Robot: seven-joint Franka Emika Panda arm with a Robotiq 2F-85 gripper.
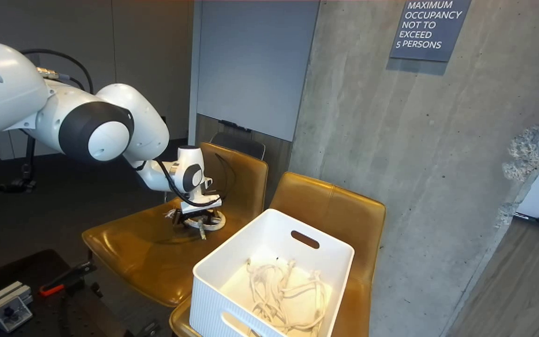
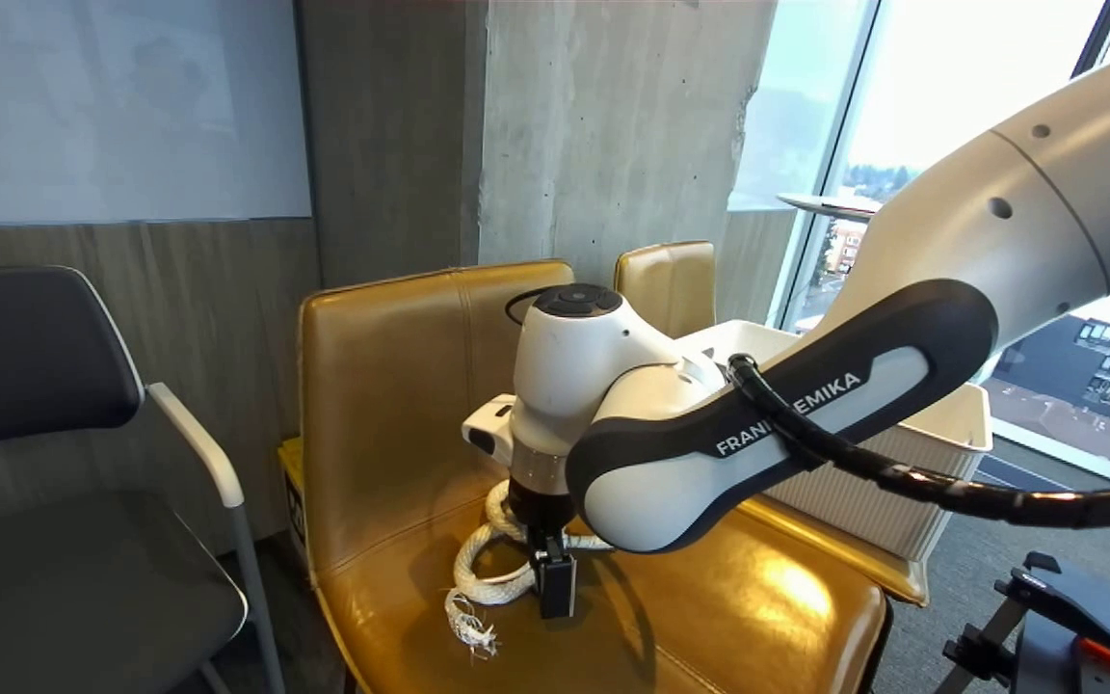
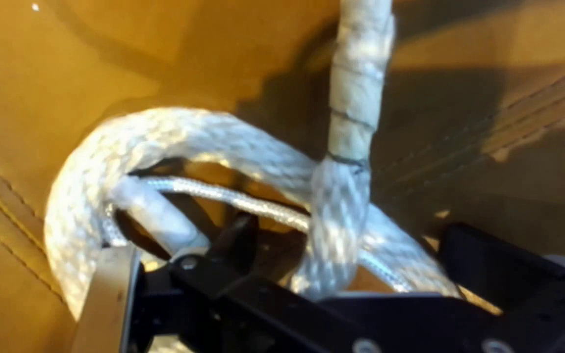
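White bin (image 1: 211, 302) on a tan chair (image 1: 332, 201) held tangled pale cords (image 1: 272, 299), seen only in an exterior view, while the claw (image 3: 285, 242) stood, jaws apart, over thick white rope (image 3: 336, 211) on the neighbouring seat (image 2: 757, 588), the rope's frayed end (image 2: 470, 625) outside the wrist view.

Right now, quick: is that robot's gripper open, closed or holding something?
Black two-fingered gripper: open, its jaws apart with thick looped white braided rope between them in the wrist view, not clamped on it.
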